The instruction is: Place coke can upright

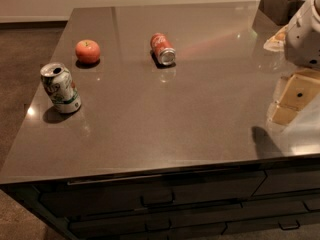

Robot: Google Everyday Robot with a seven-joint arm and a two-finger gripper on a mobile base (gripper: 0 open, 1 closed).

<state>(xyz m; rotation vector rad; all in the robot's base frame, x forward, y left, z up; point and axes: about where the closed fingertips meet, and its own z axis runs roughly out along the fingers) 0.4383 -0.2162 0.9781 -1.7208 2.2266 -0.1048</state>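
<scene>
The coke can (162, 49) is a small red can with white lettering. It lies on its side on the dark grey countertop (175, 114), towards the back middle, with its silver end facing the front right. My gripper (294, 98) is at the right edge of the view, over the counter's right side. It is far to the right of the can and in front of it, and it holds nothing that I can see. The white arm (306, 31) rises above the gripper.
A red apple (87, 51) sits at the back left. A white-and-green can (61, 88) stands near the left edge. A dark container (280, 5) stands at the back right corner. Drawers (160, 199) run below the front edge.
</scene>
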